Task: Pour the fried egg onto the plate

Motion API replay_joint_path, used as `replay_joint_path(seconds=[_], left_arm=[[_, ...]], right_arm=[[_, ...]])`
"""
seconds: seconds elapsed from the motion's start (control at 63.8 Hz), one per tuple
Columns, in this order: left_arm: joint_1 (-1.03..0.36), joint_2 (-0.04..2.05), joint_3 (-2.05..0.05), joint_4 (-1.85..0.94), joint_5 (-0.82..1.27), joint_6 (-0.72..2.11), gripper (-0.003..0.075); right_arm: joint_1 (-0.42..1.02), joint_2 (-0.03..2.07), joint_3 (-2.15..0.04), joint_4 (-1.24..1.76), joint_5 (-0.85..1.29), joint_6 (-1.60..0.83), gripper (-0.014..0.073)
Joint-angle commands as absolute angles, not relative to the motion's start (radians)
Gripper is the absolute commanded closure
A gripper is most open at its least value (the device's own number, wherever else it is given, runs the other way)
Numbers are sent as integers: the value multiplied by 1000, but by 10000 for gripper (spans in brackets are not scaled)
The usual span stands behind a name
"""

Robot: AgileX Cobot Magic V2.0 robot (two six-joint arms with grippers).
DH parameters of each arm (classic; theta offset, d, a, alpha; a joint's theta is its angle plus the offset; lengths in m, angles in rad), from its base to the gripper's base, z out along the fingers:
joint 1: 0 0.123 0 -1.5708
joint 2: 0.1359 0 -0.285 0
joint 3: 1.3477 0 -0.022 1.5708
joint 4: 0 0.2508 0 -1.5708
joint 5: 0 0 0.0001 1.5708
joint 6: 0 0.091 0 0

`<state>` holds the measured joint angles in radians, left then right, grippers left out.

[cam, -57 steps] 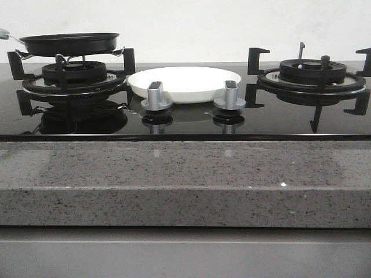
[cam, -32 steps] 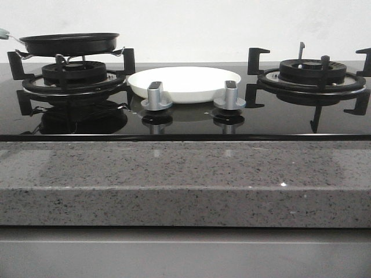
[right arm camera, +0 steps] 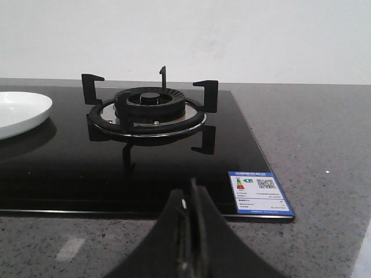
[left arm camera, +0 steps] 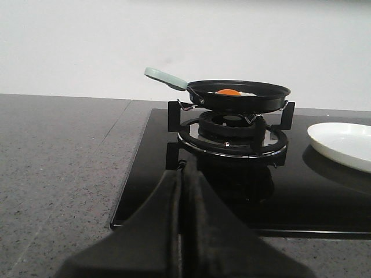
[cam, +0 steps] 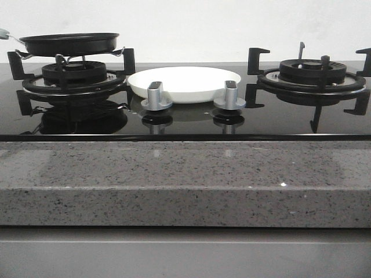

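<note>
A black frying pan (cam: 69, 43) with a pale green handle (left arm camera: 165, 77) sits on the left burner (cam: 74, 78). In the left wrist view the pan (left arm camera: 239, 94) holds the fried egg (left arm camera: 230, 91), seen as an orange-tinged patch just above the rim. The white plate (cam: 184, 83) lies on the black hob between the burners, also in the left wrist view (left arm camera: 342, 143) and the right wrist view (right arm camera: 20, 113). My left gripper (left arm camera: 182, 171) is shut and empty, over the counter's front edge, short of the pan. My right gripper (right arm camera: 190, 191) is shut and empty, in front of the right burner (right arm camera: 149, 110).
Two silver knobs (cam: 156, 96) (cam: 230, 95) stand on the black glass hob just in front of the plate. The right burner (cam: 312, 75) has tall black pan supports. A blue-and-white label (right arm camera: 258, 194) sits at the hob's front right corner. Grey speckled countertop (cam: 185, 174) surrounds the hob.
</note>
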<state>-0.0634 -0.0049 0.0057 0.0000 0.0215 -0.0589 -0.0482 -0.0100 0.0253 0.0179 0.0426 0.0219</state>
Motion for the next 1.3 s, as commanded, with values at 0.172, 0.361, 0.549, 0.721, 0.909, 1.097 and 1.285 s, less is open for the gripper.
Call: replay_joint_path(seconds=[0.172, 0.361, 0.549, 0.721, 0.909, 1.097, 1.285], left_arm=[[-63, -24, 13, -9, -71, -67, 739], [-63, -24, 11, -16, -81, -67, 739], [-63, -18, -89, -214, -67, -67, 739], [-63, 54, -332, -189, 163, -65, 739], [-63, 291, -623, -113, 369, -65, 739], [-63, 485, -812, -94, 531, -63, 739], [-63, 574, -846, -94, 547, -63, 739]], right_arm=[[-51, -30, 22, 8, -43, 14, 662], [-51, -30, 22, 8, -43, 14, 662], [-51, -30, -36, 75, -43, 21, 662], [-51, -8, -253, 113, 117, 21, 662], [-51, 153, -528, 41, 318, -18, 662], [-51, 324, -708, 41, 430, -18, 662], [-51, 451, -747, 42, 449, -18, 662]])
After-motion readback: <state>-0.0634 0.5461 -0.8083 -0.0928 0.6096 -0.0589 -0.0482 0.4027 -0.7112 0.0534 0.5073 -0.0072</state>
